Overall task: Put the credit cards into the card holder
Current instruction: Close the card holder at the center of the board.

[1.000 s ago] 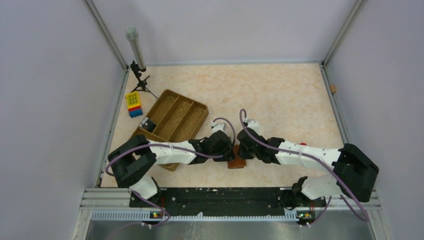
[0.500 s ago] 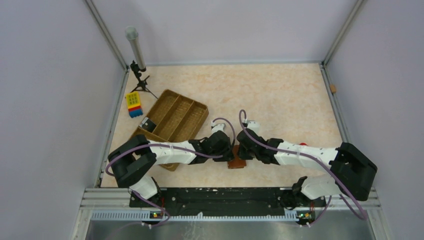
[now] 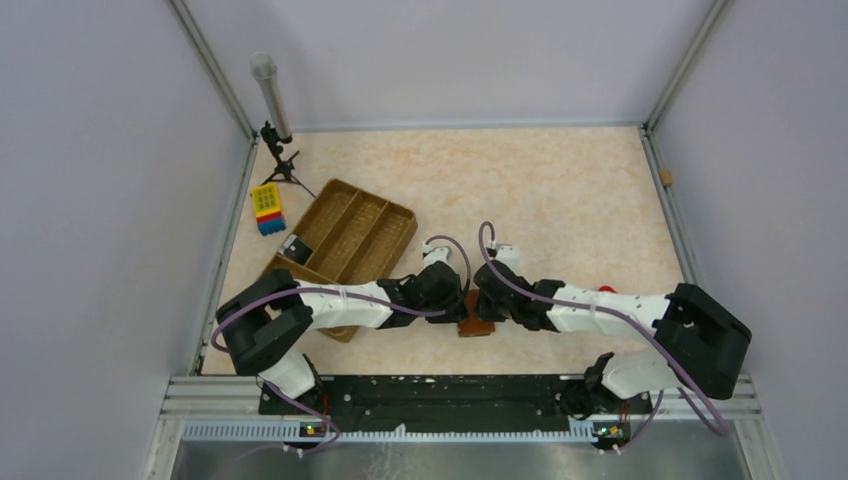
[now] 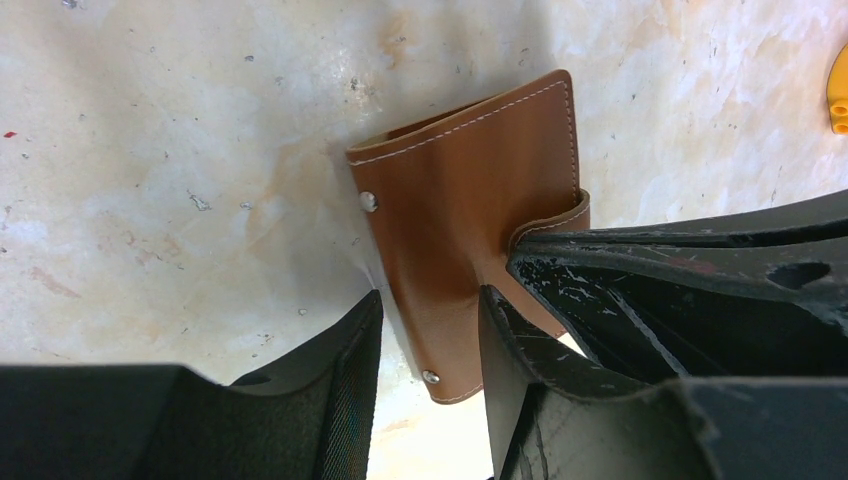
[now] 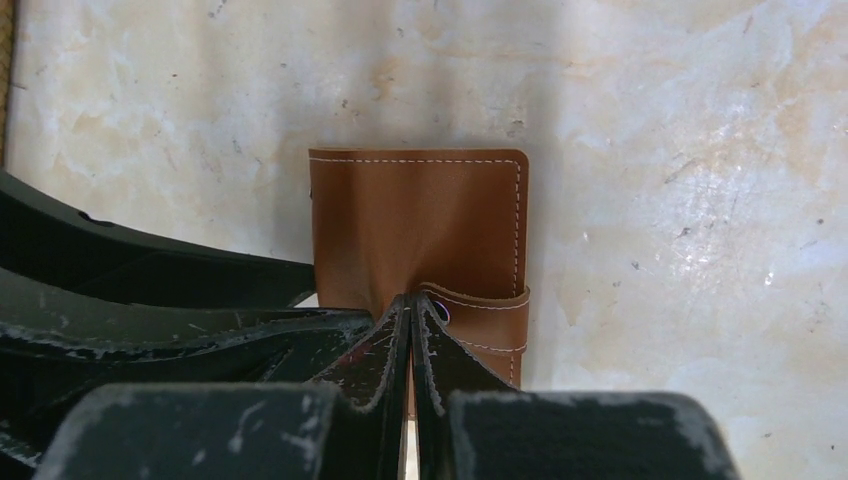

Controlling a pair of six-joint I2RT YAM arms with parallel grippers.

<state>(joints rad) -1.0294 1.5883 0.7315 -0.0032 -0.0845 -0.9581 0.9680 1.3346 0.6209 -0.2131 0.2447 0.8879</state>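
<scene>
Brown leather should be kept pinned while the pocket is worked open, so that the card holder (image 5: pixel 415 220) is not dragged across the table (image 5: pixel 680 150). It is seen mid-frame, its strap (image 5: pixel 485 300) met by the right tool (image 5: pixel 410 302), tips pressed together. The left tool (image 4: pixel 430 300) is spread astride it, and whether it grips cannot be told.

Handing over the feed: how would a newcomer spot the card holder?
On the table, go to the near middle. The card holder lies at the left gripper, the shut right gripper at its strap. Small, flat tan leather with white stitching, unlike the big compartmented tray.
</scene>
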